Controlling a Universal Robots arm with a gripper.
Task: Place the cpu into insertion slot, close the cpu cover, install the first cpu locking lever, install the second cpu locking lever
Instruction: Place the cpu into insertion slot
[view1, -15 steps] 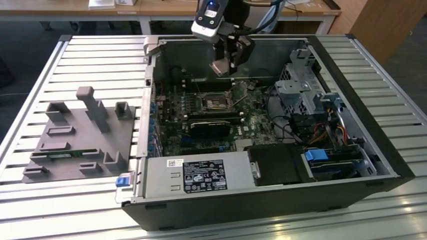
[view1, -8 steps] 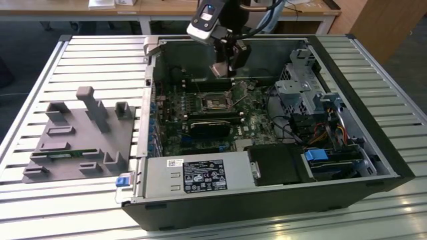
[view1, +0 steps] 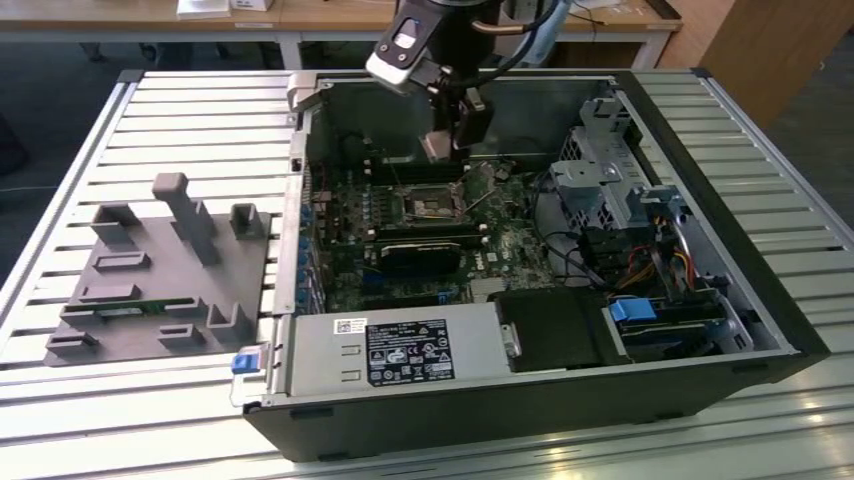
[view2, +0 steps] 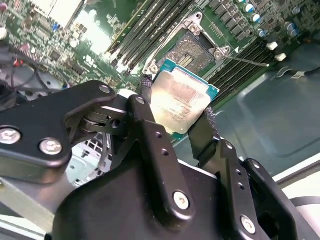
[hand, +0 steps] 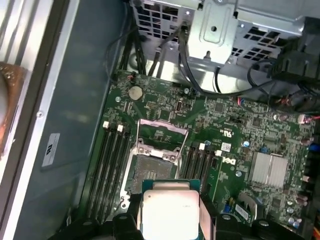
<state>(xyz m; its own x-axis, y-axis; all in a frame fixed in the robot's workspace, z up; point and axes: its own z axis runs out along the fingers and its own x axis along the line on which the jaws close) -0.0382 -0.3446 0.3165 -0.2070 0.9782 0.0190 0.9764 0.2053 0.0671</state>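
Exterior view, from its left across: I see a grey fixture plate with upright posts lying on the slatted desk, well apart from the pincer and outside the open computer case. The case's side wall stands between that plate and the pincer.

The pincer hangs inside the case above the motherboard, with free air around it down to the board. It is open wide around the cpu, gripping it by two opposite edges; the chip is clear of the board and touches nothing else.

Below the pincer sits the insertion slot, uncovered, its pin field bare. In the first wrist view the cpu hangs between the fingers, just short of the slot. The cpu cover stands swung up at the slot's edge farthest from the pincer. Memory slots run along both flanks of the slot, close to its frame.

In the second wrist view the chip shows its silvery top, a teal rim exposed on the sides the fingers leave free, with the slot beyond it.

Toward the exterior view's right of the pincer, a metal drive cage with cables crowds that side of the case.
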